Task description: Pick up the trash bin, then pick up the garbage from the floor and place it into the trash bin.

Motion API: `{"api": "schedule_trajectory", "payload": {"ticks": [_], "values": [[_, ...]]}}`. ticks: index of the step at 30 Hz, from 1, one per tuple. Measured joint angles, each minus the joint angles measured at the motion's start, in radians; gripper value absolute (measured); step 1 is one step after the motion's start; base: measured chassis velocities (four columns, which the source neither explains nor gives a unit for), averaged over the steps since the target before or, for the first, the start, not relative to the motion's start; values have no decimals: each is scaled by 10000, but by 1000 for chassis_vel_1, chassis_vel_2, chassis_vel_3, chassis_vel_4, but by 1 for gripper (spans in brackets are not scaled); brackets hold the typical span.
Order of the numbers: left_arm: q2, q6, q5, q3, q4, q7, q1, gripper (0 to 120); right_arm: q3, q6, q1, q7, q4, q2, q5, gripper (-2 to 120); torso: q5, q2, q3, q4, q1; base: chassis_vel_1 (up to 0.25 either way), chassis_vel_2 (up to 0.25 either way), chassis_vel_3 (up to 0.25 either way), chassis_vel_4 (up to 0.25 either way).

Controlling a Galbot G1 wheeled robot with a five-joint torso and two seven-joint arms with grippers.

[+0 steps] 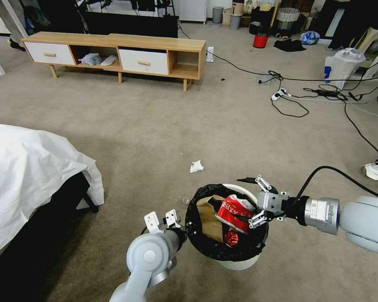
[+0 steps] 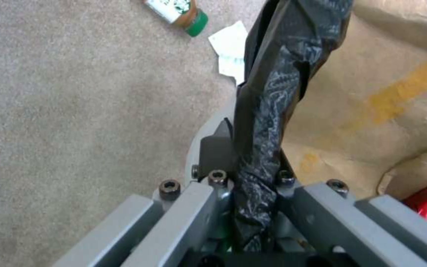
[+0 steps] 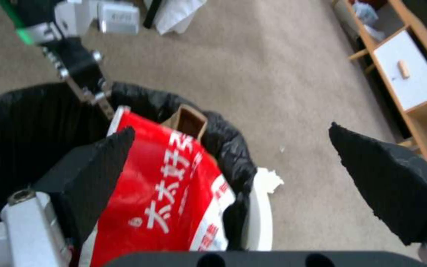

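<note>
A: Where's your trash bin (image 1: 225, 222)?

B: At the 6 o'clock edge of your head view, on the beige floor (image 1: 155, 138). Your left gripper (image 1: 177, 228) sits at the bin's 9 o'clock side, clamped tight on the rim with the black bag (image 2: 268, 111) pinched between its fingers.

A: And your right gripper (image 1: 253, 201)?

B: At the bin's 3 o'clock side, over the rim, jaws spread wide with nothing between them. In your right wrist view one fingertip (image 3: 100, 155) hangs above the red-and-white carton (image 3: 169, 193), the other over bare carpet outside the bin.

A: What's inside?

B: The carton lies tilted on top, with a crumpled brown paper bag (image 1: 208, 216) beside it toward 9 o'clock.

A: Anything loose?

B: A crumpled white tissue (image 1: 196, 166) lies at the bin's 11 o'clock, near but apart. Your left wrist view shows a bottle with a green cap (image 2: 179, 13) and a white scrap (image 2: 229, 46) on the carpet just outside the rim.
</note>
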Motion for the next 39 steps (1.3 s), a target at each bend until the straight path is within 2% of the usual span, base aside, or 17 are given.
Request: {"api": "schedule_trajectory", "payload": {"ticks": [12,20,23,27,32,37,39], "values": [[211,1,122,-275,-119,143,166,1,-70,31,1080,39,443,449,386,100,0,0,0,1,0,0,0,0,0],[808,2,364,-840,-593,415,525,1,-185,32,1778,298,551,1162,516,100,-1,0,-1,0,0,0,0,0,0],[894,2,395,-954,-684,449,586,1,-207,32,1866,349,552,1296,516,100,0,0,0,0,0,0,0,0,0],[1156,3,479,-1259,-981,587,755,1,-330,28,2233,448,502,1740,522,100,-1,0,0,1,0,0,0,0,0],[1569,3,423,-1611,-1521,604,1049,1,-1198,20,3275,515,431,2762,465,100,5,0,-1,-2,0,0,0,0,0],[1799,3,408,-1800,-1852,617,1349,1,-1297,12,3418,607,415,3235,343,100,0,0,-1,3,0,0,0,0,0],[1875,2,515,-1905,-2093,677,1621,1,-1318,10,3452,715,372,3672,208,100,1,0,-1,2,0,0,0,0,0]]}}
